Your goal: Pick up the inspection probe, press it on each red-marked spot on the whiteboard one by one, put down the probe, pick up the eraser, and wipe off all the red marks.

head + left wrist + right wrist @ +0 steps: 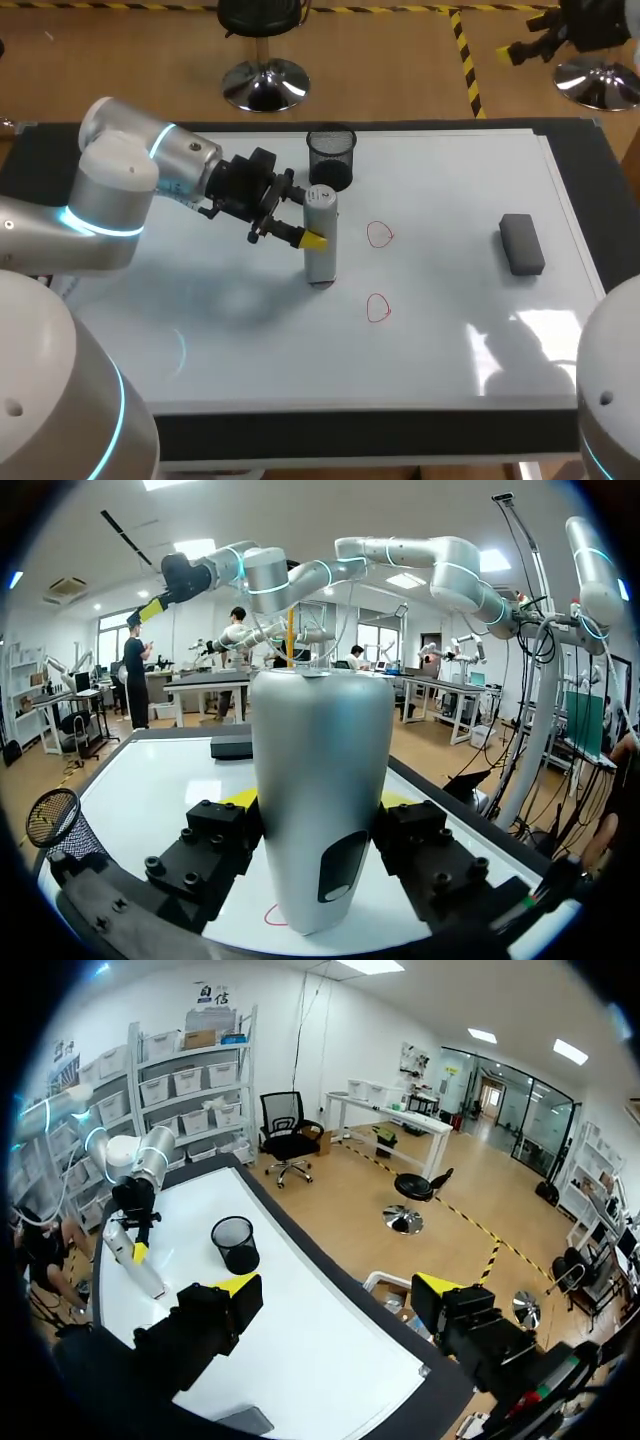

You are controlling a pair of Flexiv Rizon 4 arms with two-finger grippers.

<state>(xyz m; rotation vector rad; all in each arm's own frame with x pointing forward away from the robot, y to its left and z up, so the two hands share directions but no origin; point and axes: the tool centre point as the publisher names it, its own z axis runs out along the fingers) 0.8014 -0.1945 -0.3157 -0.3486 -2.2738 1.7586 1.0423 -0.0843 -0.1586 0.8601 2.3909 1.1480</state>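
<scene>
left claw (310, 238) is clamped on the probe (321, 255), which stands upright in its grip. nearest red mark (380, 235) sits just ahead of the claw, so I'd keep it vertical, hop over and press dead centre

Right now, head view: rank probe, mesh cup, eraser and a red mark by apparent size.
1. probe, the tallest thing.
2. mesh cup and eraser: too close to rank.
3. red mark, smallest by far; the second one looks alike.
</scene>
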